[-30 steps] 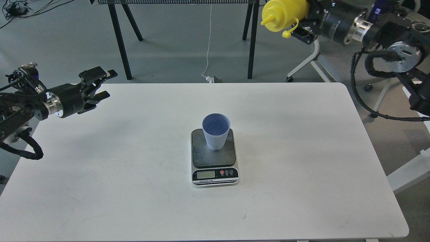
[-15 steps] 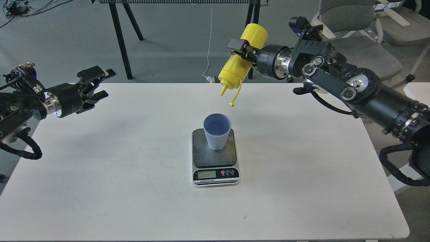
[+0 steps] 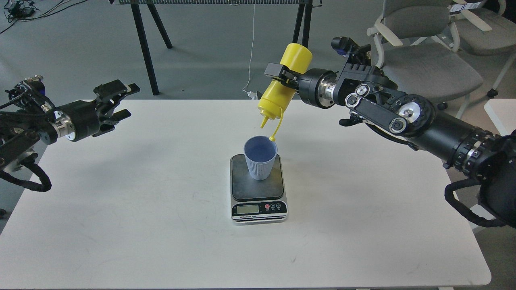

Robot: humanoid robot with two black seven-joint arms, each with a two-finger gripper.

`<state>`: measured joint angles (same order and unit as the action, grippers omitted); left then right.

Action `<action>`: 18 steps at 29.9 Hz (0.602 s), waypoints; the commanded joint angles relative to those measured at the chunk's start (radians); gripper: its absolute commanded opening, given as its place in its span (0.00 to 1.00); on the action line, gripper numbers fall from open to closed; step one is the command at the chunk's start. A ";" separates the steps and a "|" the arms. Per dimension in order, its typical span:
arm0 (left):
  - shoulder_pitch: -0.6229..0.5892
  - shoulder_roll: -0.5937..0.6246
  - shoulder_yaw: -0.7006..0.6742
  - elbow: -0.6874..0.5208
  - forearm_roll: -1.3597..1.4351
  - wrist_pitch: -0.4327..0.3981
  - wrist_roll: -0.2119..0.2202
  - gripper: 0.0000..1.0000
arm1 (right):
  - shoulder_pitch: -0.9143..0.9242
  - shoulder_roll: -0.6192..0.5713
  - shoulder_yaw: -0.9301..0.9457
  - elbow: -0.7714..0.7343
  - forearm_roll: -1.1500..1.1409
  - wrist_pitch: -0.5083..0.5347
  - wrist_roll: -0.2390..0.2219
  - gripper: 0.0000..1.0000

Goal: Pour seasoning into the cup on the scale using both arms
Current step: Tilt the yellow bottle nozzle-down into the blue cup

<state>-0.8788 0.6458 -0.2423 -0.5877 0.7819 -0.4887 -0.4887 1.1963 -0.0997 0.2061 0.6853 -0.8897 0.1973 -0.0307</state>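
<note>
The light blue ribbed cup (image 3: 260,158) stands upright on the dark platform of the scale (image 3: 258,195) in the middle of the white table. My right gripper (image 3: 282,77) is shut on the yellow seasoning bottle (image 3: 284,83), which is tipped nozzle-down. The nozzle tip is just above the cup's far rim, and the tethered cap dangles beside the rim. My left gripper (image 3: 119,100) is open and empty, held above the table's far left edge, well away from the cup.
The white table (image 3: 161,225) has its far edge behind the scale. Black stand legs (image 3: 143,44) and grey office chairs (image 3: 427,60) stand on the floor beyond it. My right arm (image 3: 423,121) reaches across the table's right side.
My right arm has swung left and down with the bottle, tipping it nozzle-down until the tip is just above the cup. The left arm has stayed nearly still.
</note>
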 commanded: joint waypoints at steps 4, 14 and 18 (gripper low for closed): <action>0.000 -0.002 0.000 0.000 -0.001 0.000 0.000 0.99 | -0.009 0.025 -0.063 -0.018 0.000 -0.035 0.000 0.05; 0.001 -0.005 0.000 0.000 0.000 0.000 0.000 0.99 | -0.008 0.038 -0.057 -0.017 0.009 -0.041 -0.003 0.06; 0.000 -0.003 0.000 0.000 0.000 0.000 0.000 0.99 | 0.005 0.032 0.040 -0.006 0.037 -0.035 -0.008 0.06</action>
<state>-0.8778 0.6413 -0.2423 -0.5876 0.7821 -0.4887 -0.4887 1.1919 -0.0612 0.1655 0.6722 -0.8742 0.1562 -0.0341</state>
